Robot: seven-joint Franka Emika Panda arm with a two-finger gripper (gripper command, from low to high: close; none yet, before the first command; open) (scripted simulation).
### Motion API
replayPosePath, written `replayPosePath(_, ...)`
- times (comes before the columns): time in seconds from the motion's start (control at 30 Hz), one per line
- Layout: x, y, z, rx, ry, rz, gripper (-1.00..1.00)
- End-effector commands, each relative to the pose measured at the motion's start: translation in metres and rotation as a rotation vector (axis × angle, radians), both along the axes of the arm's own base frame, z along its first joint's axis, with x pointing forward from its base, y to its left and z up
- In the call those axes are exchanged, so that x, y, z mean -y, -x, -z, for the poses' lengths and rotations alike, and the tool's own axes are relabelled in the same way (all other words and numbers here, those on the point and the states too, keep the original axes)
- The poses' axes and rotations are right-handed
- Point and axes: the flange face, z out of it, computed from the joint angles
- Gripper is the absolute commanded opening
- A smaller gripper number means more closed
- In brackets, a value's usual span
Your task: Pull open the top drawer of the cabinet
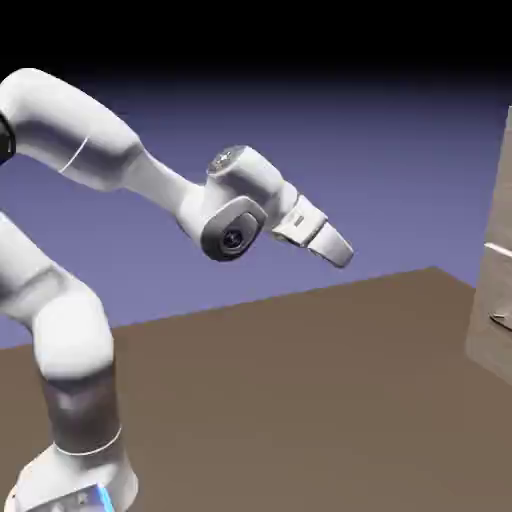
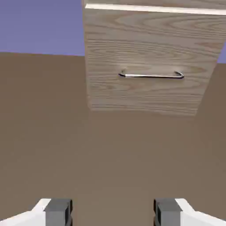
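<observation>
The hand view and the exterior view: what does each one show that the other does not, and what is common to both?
Only the hand view shows the cabinet's front straight on, with a whole silvery handle, and two grey fingertips standing apart. Only the exterior view shows the white arm and the gripper from outside, far from the cabinet. Both show the cabinet, brown floor and blue-violet backdrop.

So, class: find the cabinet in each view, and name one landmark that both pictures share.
Exterior view: the cabinet is cut off at the right edge.
Hand view: top centre, beyond the open gripper.
Shared landmark: a silvery handle on its front, seen edge-on in the exterior view.
</observation>
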Motion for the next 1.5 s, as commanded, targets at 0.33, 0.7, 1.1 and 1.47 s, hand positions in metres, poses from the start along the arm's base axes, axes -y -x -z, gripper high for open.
replayPosePath(0.33, 0.036, -0.013, -0.115, 0.197, 0.215, 0.001, 0.0)
replayPosePath(0.7, 0.032, -0.021, -0.201, 0.337, 0.473, -0.051, 0.0)
replayPosePath(1.1, 0.0, -0.059, -0.244, 0.426, 0.776, -0.171, 0.0)
replayPosePath(1.47, -0.024, -0.13, -0.23, 0.462, 1.031, -0.326, 0.0)
